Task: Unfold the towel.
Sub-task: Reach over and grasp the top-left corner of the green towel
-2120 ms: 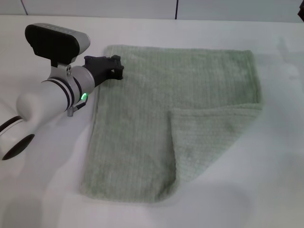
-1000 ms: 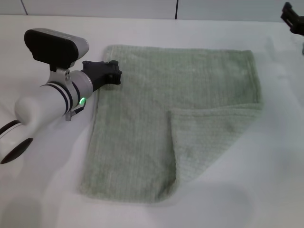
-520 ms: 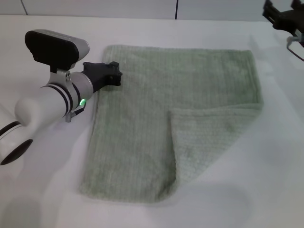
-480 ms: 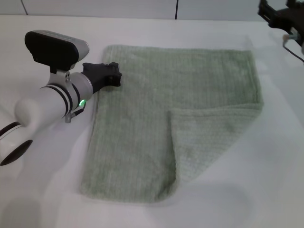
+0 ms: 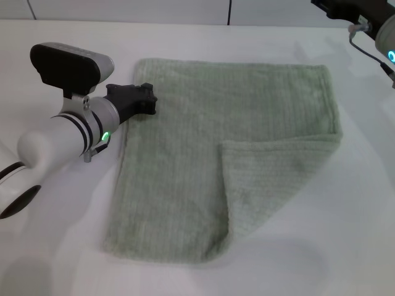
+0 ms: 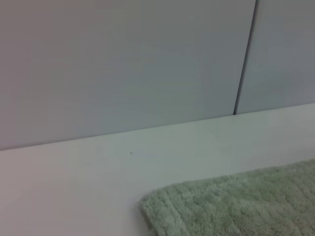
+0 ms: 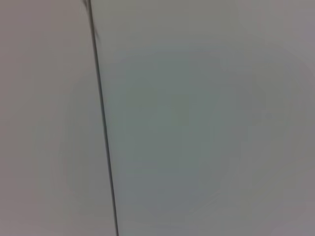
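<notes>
The pale sage-green towel [image 5: 197, 129] lies flat on the white table. Its near right corner is folded over as a flap [image 5: 271, 182] toward the middle. My left gripper [image 5: 143, 98] is low at the towel's left edge, close to the far left corner. The left wrist view shows that corner of the towel [image 6: 236, 209] on the table. My right gripper [image 5: 330, 7] is high at the far right, beyond the towel's far right corner, and is partly cut off by the picture's edge. The right wrist view shows only a wall.
The white table [image 5: 345, 234] extends around the towel on all sides. A pale wall with a dark vertical seam [image 5: 229, 11] stands along the table's far edge. The seam also shows in the left wrist view [image 6: 244, 59].
The right arm has come into view at the far right and moved leftward along the table's far edge. The left gripper has drawn back slightly to the left. The towel has not moved.
</notes>
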